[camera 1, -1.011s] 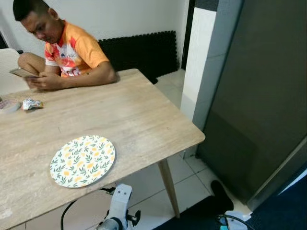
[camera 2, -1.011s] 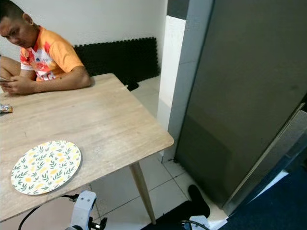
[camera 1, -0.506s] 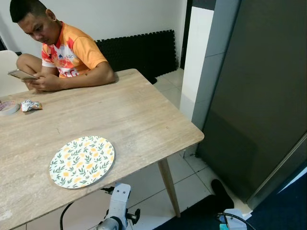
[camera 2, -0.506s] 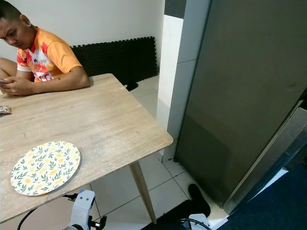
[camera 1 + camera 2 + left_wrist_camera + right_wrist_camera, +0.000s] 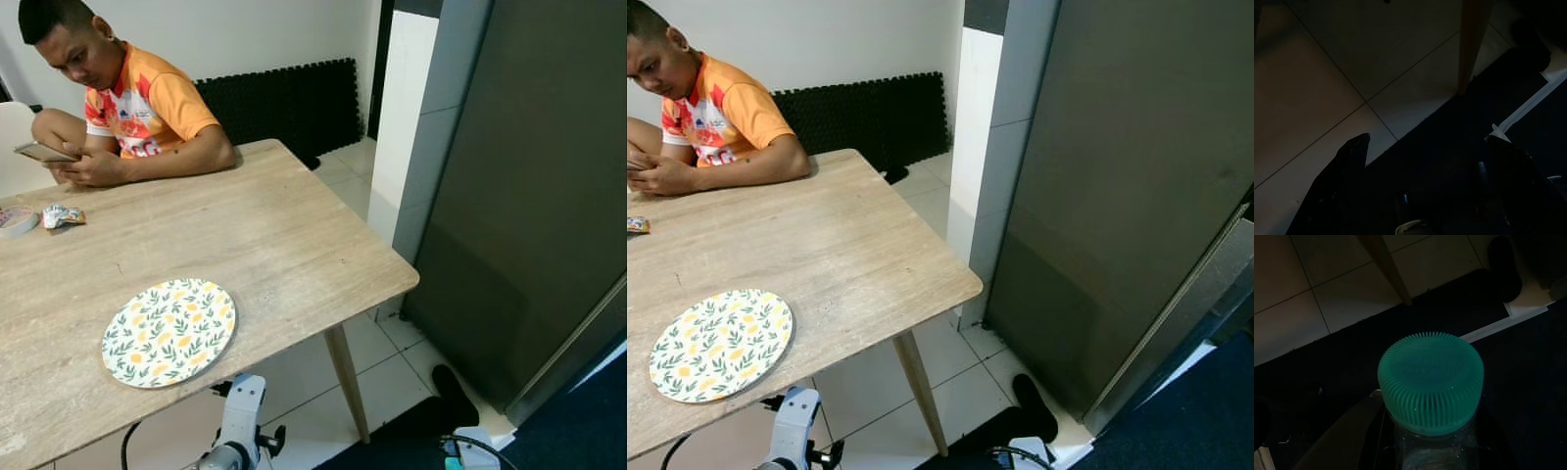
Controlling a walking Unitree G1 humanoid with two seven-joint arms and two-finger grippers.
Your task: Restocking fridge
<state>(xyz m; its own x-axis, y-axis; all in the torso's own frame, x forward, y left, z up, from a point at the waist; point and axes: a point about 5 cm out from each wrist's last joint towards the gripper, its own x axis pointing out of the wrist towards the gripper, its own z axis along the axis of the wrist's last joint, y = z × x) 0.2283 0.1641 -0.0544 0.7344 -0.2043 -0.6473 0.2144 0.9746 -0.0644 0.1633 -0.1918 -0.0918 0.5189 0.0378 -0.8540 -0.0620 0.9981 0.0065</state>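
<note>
The fridge is the tall dark grey door on the right, and it stands closed. My right gripper hangs low over the floor, shut on a clear bottle with a ribbed green cap; one dark finger lies against the bottle's side. My left gripper also hangs low over the tiles, open, with nothing between its two black fingers. The white left arm shows below the table's front edge.
A wooden table on the left carries a flowered plate and small wrappers. A person sits at its far side with a phone. A table leg slants to the tiled floor. A white pillar flanks the fridge.
The head camera has shifted slightly. The table, plate, fridge and both hanging arms stand as before.
</note>
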